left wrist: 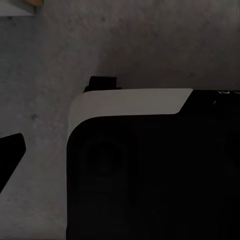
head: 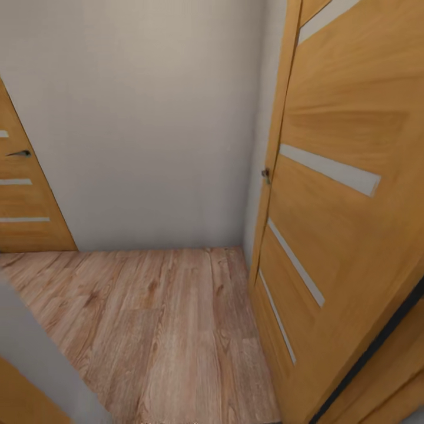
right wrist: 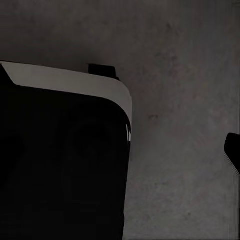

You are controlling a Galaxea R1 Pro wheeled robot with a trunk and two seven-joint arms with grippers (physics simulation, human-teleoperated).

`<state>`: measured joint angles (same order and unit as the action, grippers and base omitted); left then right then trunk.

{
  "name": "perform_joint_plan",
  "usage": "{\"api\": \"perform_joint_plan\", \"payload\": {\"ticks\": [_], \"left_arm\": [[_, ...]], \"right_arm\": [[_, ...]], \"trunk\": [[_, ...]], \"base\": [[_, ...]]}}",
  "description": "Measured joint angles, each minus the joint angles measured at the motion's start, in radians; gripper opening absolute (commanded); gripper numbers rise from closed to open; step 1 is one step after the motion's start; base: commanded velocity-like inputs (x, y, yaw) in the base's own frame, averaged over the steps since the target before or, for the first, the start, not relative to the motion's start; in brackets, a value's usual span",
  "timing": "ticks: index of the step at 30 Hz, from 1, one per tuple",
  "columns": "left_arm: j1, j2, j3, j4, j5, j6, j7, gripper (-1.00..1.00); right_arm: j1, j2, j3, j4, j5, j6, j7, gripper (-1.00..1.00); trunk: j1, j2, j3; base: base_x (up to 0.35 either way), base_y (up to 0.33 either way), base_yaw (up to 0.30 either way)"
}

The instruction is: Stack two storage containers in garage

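Note:
The two storage containers are out of view. In the left wrist view a black fingertip of my left gripper pokes in at the picture's edge over a dark grey speckled floor. My own black, white-trimmed body sits beside it. The right wrist view shows the same: a black fingertip of my right gripper, rough dark grey floor and my body. Neither fingertip touches anything, and only one finger of each gripper shows.
Ahead, a light wood plank floor runs to a plain white wall. An open wooden door with pale stripes stands close on the right. Another wooden door is at the left. A grey wall edge cuts the near left.

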<state>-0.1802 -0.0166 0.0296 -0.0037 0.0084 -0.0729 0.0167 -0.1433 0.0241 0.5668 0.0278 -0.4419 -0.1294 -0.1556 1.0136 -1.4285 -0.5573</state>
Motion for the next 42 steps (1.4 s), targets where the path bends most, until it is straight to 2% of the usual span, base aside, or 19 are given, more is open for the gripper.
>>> {"api": "perform_joint_plan", "payload": {"ticks": [11,21,42], "left_arm": [[0.000,0.000,0.000,0.000,0.000,0.000,0.000,1.00],[0.000,-0.002,0.000,0.000,0.000,0.003,0.000,1.00],[0.000,-0.002,0.000,0.000,0.000,0.006,0.000,1.00]], "right_arm": [[0.000,-0.001,-0.001,0.000,0.000,0.000,0.000,1.00],[0.000,-0.001,-0.001,0.000,0.000,-0.002,0.000,1.00],[0.000,0.000,-0.001,0.000,0.000,-0.002,0.000,1.00]], "trunk": [[0.000,0.000,-0.005],[0.000,0.000,-0.006],[-0.001,0.000,-0.006]], "base": [[0.000,0.000,0.263],[0.017,0.000,0.037],[0.300,0.000,0.000]]}}
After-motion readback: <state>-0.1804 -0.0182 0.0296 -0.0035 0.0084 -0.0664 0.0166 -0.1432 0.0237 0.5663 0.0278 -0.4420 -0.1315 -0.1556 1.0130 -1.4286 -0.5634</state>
